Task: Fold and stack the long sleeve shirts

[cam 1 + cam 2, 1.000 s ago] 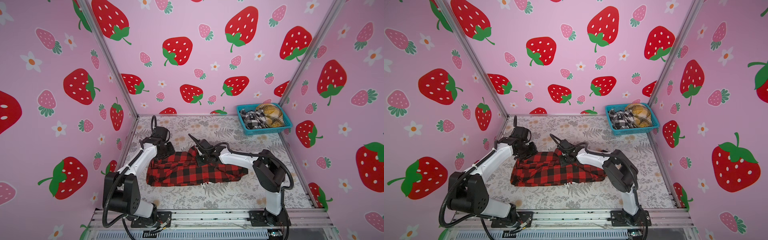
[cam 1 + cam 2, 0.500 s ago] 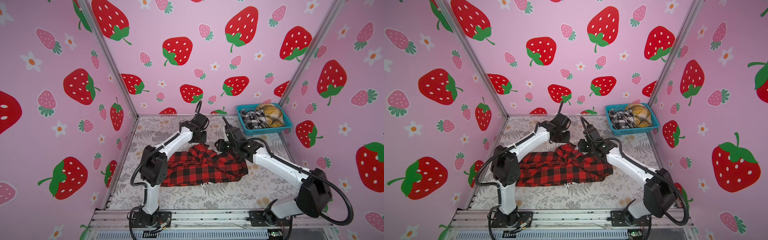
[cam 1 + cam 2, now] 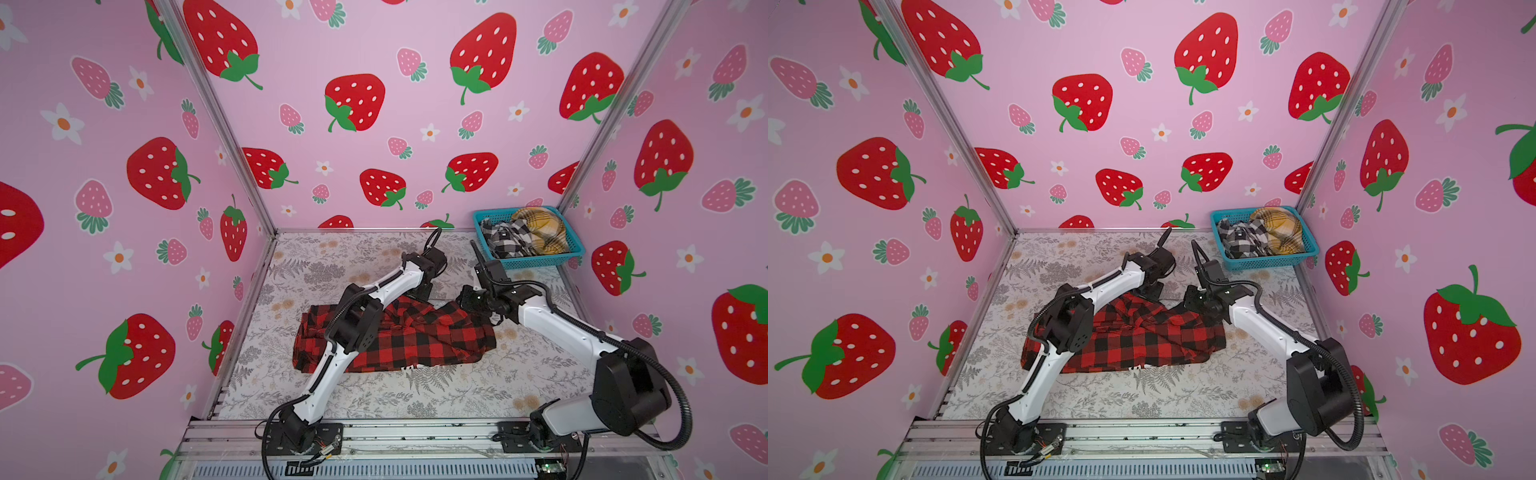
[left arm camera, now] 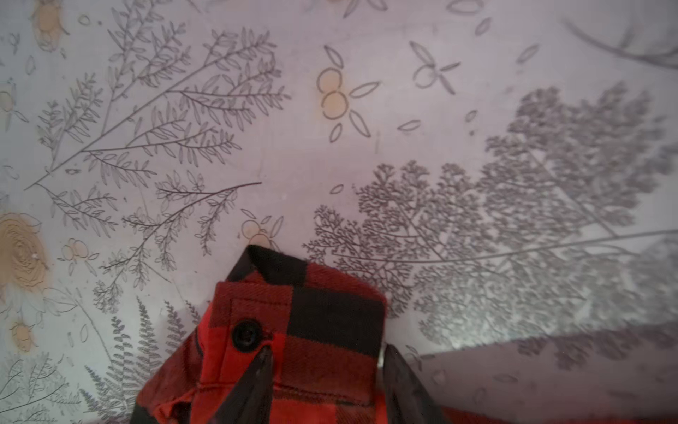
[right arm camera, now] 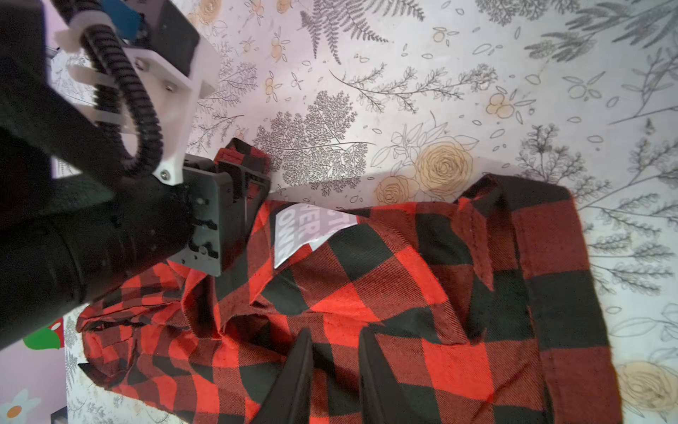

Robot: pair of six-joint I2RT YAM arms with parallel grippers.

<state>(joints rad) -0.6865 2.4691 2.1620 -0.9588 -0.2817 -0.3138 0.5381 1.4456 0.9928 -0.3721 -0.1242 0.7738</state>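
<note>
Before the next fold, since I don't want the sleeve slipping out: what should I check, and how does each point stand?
1. Left gripper has the cuff of the red-and-black shirt: not yet, the buttoned cuff sits between its open fingers.
2. Right gripper has fabric: no; its fingers stand over the shirt with a narrow gap.
3. Shirt lies flat: not ok, it is rumpled across the middle.
4. Grippers apart from each other: ok, a gap shows in both top views.
5. Other shirts out of the way: ok, the black-and-white shirt and the mustard shirt lie in the teal basket at the far right corner.
</note>
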